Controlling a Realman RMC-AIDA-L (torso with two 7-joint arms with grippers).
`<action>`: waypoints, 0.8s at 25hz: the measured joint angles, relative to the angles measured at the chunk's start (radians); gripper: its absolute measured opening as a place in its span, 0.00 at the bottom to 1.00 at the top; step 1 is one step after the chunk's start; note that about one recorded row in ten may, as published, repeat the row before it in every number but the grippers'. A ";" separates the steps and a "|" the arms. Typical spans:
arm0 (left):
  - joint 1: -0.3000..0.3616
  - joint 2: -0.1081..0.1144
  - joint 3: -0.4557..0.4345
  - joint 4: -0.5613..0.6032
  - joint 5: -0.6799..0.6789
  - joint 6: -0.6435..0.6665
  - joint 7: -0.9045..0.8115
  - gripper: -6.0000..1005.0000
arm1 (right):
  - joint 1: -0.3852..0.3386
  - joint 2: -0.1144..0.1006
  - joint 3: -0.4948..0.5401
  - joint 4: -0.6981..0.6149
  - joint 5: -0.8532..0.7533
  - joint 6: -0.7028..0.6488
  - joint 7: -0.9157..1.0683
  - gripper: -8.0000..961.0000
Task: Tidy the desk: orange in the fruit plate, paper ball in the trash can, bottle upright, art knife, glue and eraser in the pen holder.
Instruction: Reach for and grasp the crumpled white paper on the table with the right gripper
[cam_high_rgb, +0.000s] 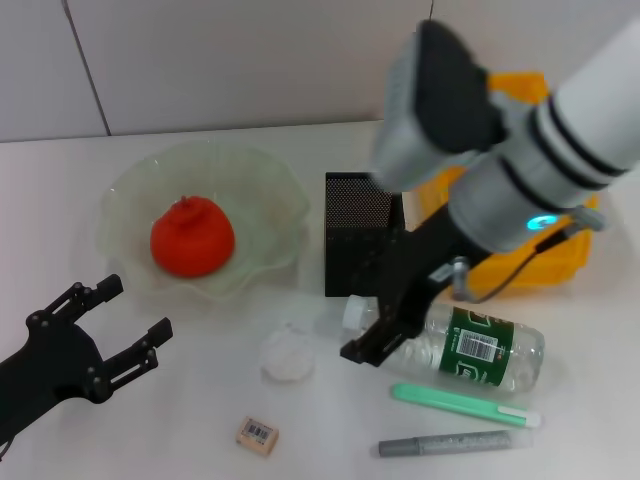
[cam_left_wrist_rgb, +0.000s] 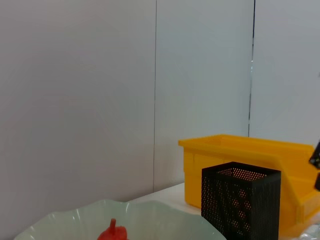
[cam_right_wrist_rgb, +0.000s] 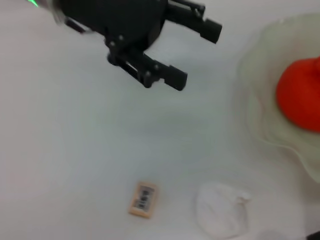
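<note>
Bottle (cam_high_rgb: 470, 345) lies flat at my 4 o'clock, cap toward 9, long axis crosswise. Right gripper (cam_high_rgb: 385, 325) angled down at cap; it's open, not holding it yet. Left gripper (cam_high_rgb: 135, 320) open, idle at 8.

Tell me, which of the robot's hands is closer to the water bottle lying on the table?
The right. The right gripper sits at the cap end of the bottle, which lies on its side. The left gripper hangs open far across the table, in front of the fruit plate.

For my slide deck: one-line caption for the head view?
Orange in the fruit plate; right gripper at the lying bottle; left gripper open, idle.
</note>
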 joint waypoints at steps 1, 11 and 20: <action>0.000 0.000 0.000 0.000 0.000 -0.001 0.000 0.82 | 0.017 0.012 -0.016 -0.001 -0.040 0.006 0.019 0.86; 0.007 0.000 0.000 0.000 -0.006 -0.001 -0.001 0.82 | 0.126 0.039 -0.172 -0.077 -0.131 0.122 0.224 0.86; 0.007 0.000 0.000 0.000 -0.007 0.000 -0.004 0.82 | 0.170 0.044 -0.269 -0.189 -0.128 0.227 0.268 0.86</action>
